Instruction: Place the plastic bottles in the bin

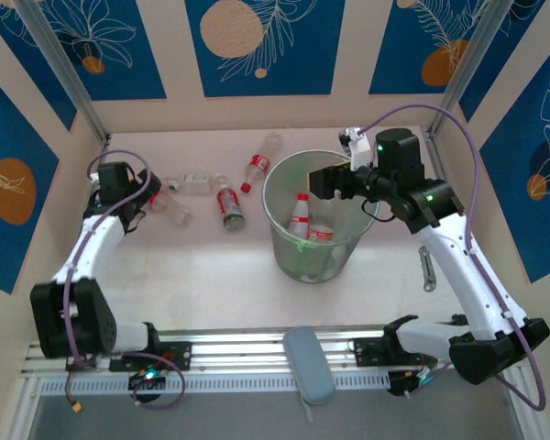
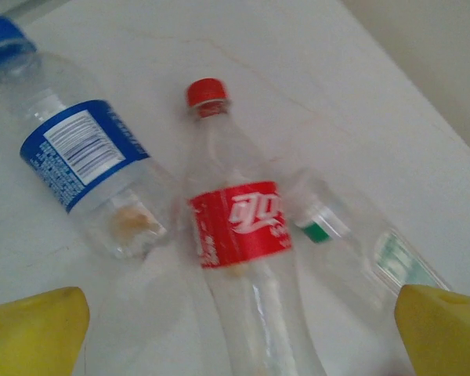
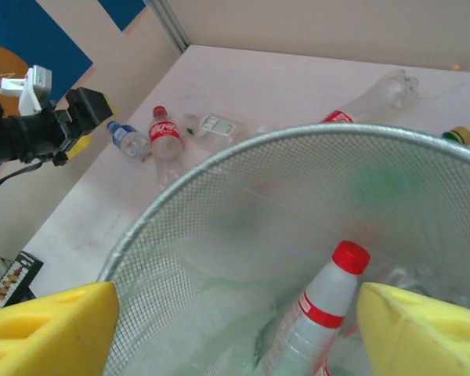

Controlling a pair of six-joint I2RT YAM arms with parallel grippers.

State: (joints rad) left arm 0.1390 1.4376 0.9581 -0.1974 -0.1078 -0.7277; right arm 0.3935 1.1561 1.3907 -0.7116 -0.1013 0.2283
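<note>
The bin point(image 1: 284, 240) stands mid-table with a red-capped bottle point(image 1: 300, 215) upright inside. My right gripper point(image 1: 323, 181) hovers open over its mouth; in the right wrist view its yellow fingers point(image 3: 51, 329) flank the mesh rim point(image 3: 219, 157) and that bottle point(image 3: 321, 313) below. My left gripper point(image 1: 154, 199) is open at the far left. In its wrist view a red-labelled bottle point(image 2: 239, 227) lies between the spread fingertips point(image 2: 31, 333), untouched, with a blue-labelled bottle point(image 2: 78, 157) on its left and a clear one point(image 2: 345, 235) on its right. More bottles point(image 1: 229, 206) point(image 1: 259, 163) lie left of the bin.
A grey case point(image 1: 309, 364) rests on the rail at the near edge. A small metal tool point(image 1: 427, 269) lies right of the bin. Walls close in the table at the back and on both sides. A long clear bottle point(image 3: 368, 102) lies behind the bin.
</note>
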